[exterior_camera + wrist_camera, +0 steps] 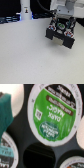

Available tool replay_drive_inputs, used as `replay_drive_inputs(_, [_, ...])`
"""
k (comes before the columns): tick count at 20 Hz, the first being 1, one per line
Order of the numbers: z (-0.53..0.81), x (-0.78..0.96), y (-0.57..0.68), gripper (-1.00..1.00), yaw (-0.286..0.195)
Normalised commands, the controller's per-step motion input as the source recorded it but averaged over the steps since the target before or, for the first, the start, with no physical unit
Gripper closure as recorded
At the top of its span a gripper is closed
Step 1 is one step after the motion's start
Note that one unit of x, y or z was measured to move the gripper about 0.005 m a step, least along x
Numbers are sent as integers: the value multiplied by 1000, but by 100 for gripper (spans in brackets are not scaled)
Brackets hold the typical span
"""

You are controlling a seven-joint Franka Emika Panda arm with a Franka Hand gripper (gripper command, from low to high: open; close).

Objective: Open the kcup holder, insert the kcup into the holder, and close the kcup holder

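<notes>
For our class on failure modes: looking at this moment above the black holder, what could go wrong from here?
1. The end effector hangs right over the kcup holder; its grip state is hidden, so a pod could drop early.
2. The wrist view shows the green kcup filling the frame with other pods around it; a slight offset may hit a neighbour instead of an empty dark slot.
3. The white robot base stands behind, apart; a wide retreat might reach it.
</notes>
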Motion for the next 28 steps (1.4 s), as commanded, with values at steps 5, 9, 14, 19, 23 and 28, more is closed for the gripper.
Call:
replay_drive_inputs(5, [440, 631, -365, -100, -88])
replay_drive_inputs(9, [317, 806, -436, -100, -93])
replay_drive_inputs(14, [187, 851, -367, -100, -80])
replay_drive_inputs(19, [-64, 683, -280, -100, -30])
replay_drive_inputs(23, [-333, 109, -169, -100, 58])
replay_drive_inputs(28, [-320, -217, -40, -100, 156])
